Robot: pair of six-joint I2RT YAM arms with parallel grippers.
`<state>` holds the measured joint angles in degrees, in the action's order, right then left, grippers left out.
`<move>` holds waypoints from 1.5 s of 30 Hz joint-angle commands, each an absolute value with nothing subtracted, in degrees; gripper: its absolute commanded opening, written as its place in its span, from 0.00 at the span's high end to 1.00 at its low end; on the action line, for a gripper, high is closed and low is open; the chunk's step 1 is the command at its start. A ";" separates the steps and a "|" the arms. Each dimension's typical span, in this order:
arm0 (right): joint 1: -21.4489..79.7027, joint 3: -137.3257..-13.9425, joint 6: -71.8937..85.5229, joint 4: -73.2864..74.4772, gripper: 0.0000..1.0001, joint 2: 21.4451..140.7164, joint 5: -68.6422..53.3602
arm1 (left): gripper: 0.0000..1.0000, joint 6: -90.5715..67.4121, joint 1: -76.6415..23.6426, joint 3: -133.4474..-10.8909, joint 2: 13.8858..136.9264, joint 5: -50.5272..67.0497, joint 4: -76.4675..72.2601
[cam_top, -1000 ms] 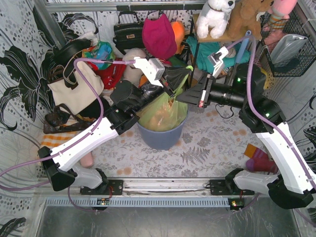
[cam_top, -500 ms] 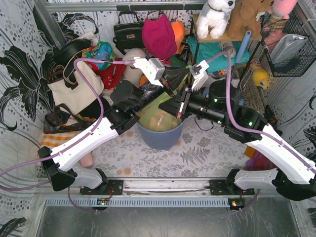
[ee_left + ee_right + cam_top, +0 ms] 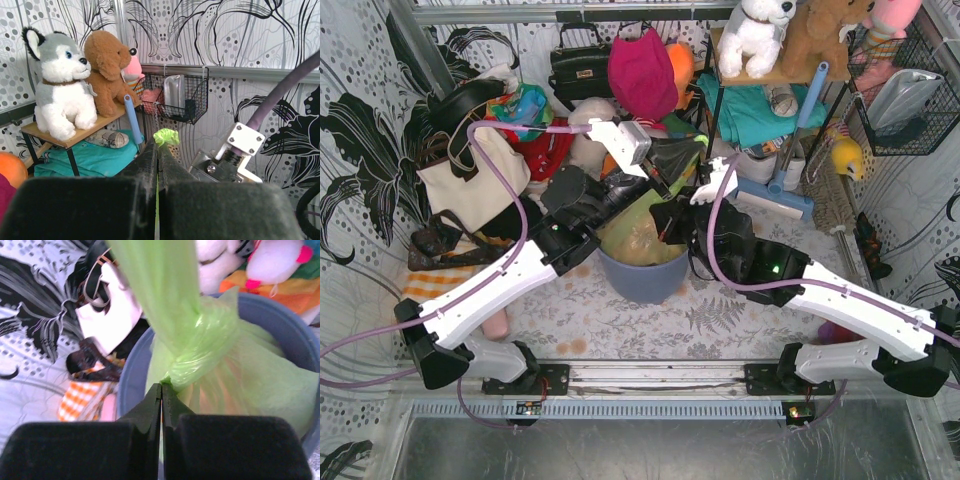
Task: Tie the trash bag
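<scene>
The light-green trash bag (image 3: pixel 638 232), with tan paper showing through, sits in the round blue-grey bin (image 3: pixel 645 282). My left gripper (image 3: pixel 672 162) is shut on the bag's twisted top end and holds it up above the bin's far rim. In the left wrist view a green tuft (image 3: pixel 166 136) sticks out past the shut left gripper (image 3: pixel 159 150). My right gripper (image 3: pixel 665 215) is shut over the bin. In the right wrist view the right gripper (image 3: pixel 161 386) pinches a thin strip of the bag (image 3: pixel 200 347) just below a wrapped band round the neck.
A white tote bag (image 3: pixel 470 185) and a black handbag (image 3: pixel 578 65) lie left and behind the bin. Plush toys (image 3: pixel 757 35) sit on a shelf at the back right, with a wire basket (image 3: pixel 900 95) beside it. A blue-handled sweeper (image 3: pixel 790 175) leans by the shelf.
My right arm has swung from the right side leftward and down over the bin, and its gripper now sits against the bag's neck. My left gripper has barely moved.
</scene>
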<state>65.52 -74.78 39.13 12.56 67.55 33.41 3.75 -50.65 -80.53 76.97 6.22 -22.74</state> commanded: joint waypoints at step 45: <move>64.81 -55.19 11.06 -58.37 1.00 78.75 37.25 | 0.84 3.87 -50.89 -75.39 68.12 10.02 -19.86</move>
